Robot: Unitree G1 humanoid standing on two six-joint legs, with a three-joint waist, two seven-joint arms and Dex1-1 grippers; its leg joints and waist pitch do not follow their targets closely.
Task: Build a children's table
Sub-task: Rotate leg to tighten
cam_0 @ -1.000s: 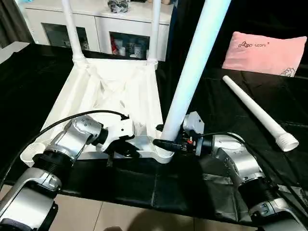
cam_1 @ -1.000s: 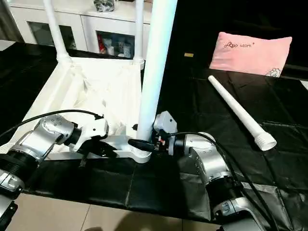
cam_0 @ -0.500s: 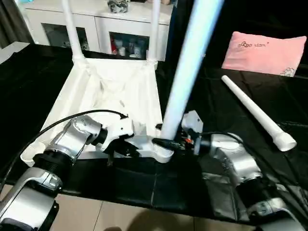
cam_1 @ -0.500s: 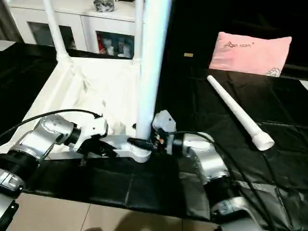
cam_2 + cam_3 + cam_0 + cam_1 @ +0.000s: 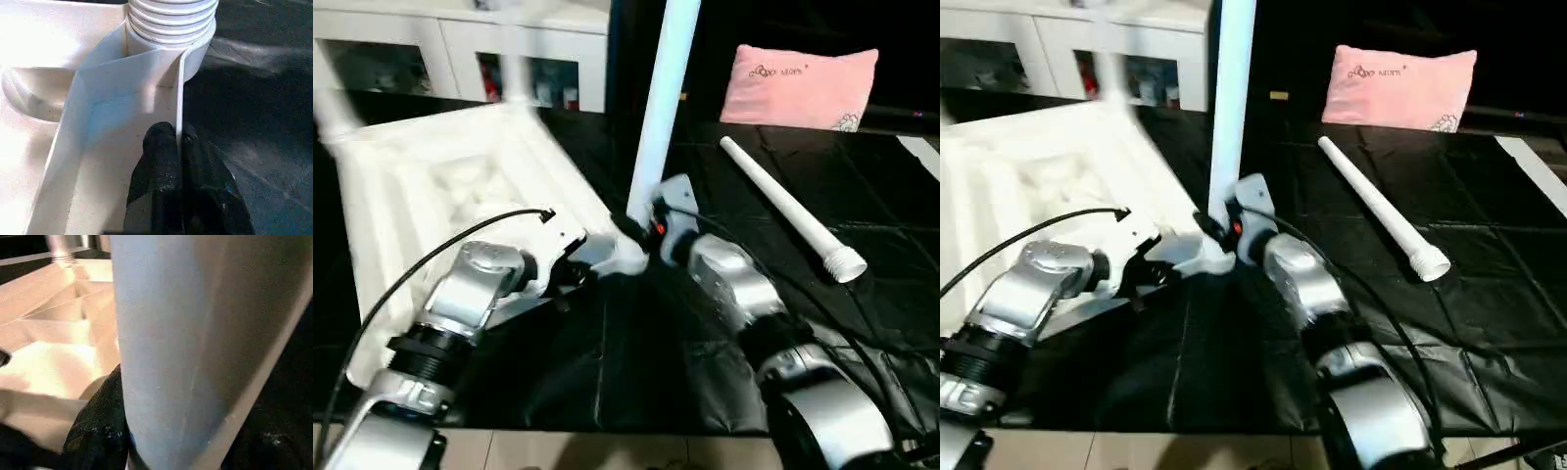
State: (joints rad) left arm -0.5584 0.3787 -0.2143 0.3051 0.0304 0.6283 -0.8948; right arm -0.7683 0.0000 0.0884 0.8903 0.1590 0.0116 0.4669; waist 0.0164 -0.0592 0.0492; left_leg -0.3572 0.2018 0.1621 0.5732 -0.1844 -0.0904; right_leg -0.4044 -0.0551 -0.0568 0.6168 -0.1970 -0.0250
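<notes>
Since a second ago the whole view has swung, so that's mostly the head camera moving, but the tabletop (image 5: 421,206) also looks turned relative to the loose leg and pillow, with its near corner now angled toward the middle of the black surface (image 5: 636,362). Nearest the robot, the left gripper (image 5: 178,147) has its fingers (image 5: 159,161) pinched narrow on the thin white side wall of the tabletop, right by the corner socket (image 5: 171,36), which has a ribbed leg end sitting in it. The right gripper (image 5: 641,233) is wrapped around the base of that upright leg (image 5: 661,98), fingers clamped on it just above the socket, so my guess is it's twisting or pressing this one home. It stands a bit tilted and I can't tell if it's fully seated. Further back, a fourth leg (image 5: 783,211) lies loose on the surface to the robot's right, well apart from the tabletop, threaded end toward the robot. At the far edge of the tabletop there's at least one more upright leg (image 5: 517,59), blurred; a second seems to stand at the far left corner, but I can't be sure. So roughly three in or going in, one left, then flipping the table. A pink pillow (image 5: 798,83) sits at the back.
</notes>
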